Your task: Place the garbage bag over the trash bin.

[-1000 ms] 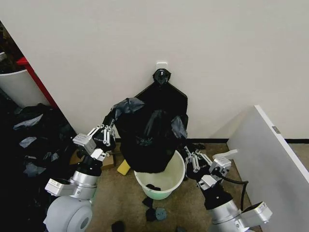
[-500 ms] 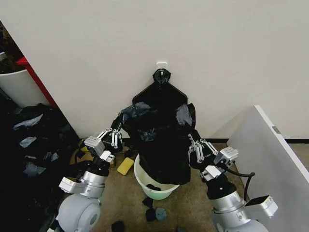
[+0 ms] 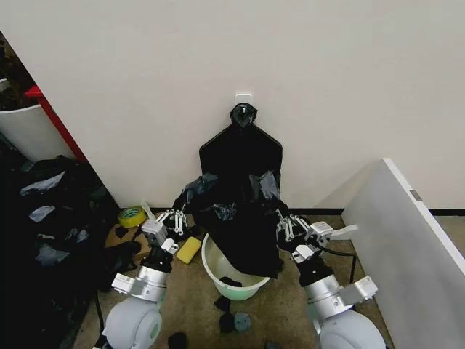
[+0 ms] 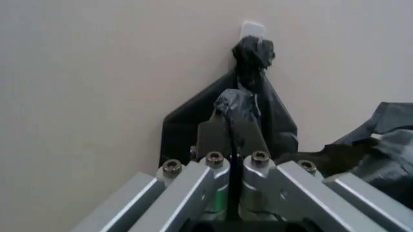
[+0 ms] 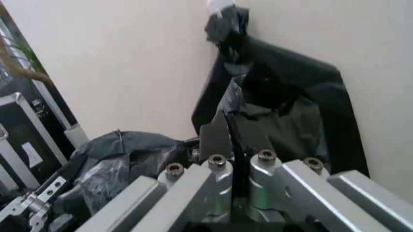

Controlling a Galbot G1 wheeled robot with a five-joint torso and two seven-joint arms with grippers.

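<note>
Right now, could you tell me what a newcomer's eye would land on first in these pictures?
The black garbage bag, stretched between the left gripper and the right gripper, both shut on its edges, hangs over the cream trash bin with its lower end still above the rim. Behind it, more black bags hang from a wall hook.

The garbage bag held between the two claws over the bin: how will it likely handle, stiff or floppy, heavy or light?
Probably very floppy: the garbage bag sags in folds between the left claw and the right claw above the trash bin. Likely light, since thin pinched edges carry it. Its glossy film may slip.
</note>
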